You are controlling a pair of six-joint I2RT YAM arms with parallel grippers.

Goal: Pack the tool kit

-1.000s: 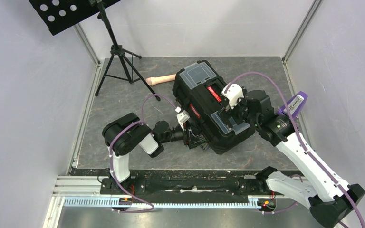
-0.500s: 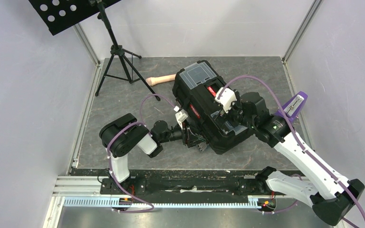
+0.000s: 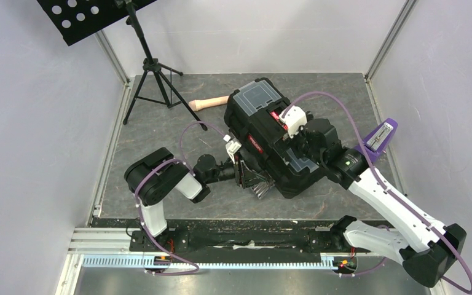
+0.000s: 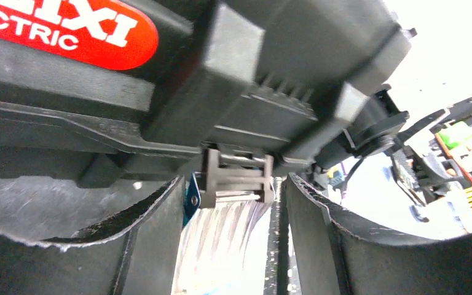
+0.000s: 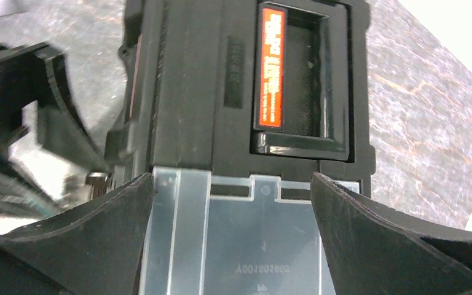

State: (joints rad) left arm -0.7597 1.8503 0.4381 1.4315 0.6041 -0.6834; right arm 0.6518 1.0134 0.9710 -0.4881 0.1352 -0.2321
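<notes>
The black toolbox lies at an angle in the middle of the mat, its red-labelled handle and clear lids facing up. At its near-left side my left gripper is open, with the fingertips either side of the end of a shiny ribbed thing. The ribbed thing's blue edge is against the left finger, and a narrow gap shows on the right. My right gripper is wide open above the near clear lid, its fingers flanking it. No pliers or screwdrivers are visible.
A beige cylindrical handle lies behind the toolbox to its left. A purple stapler-like object sits by the right wall. A tripod stand occupies the far left corner. Something shiny and ribbed shows under the toolbox's near edge.
My right gripper has barely moved. The left gripper's jaws have narrowed around the end of the shiny ribbed thing, which now shows more.
</notes>
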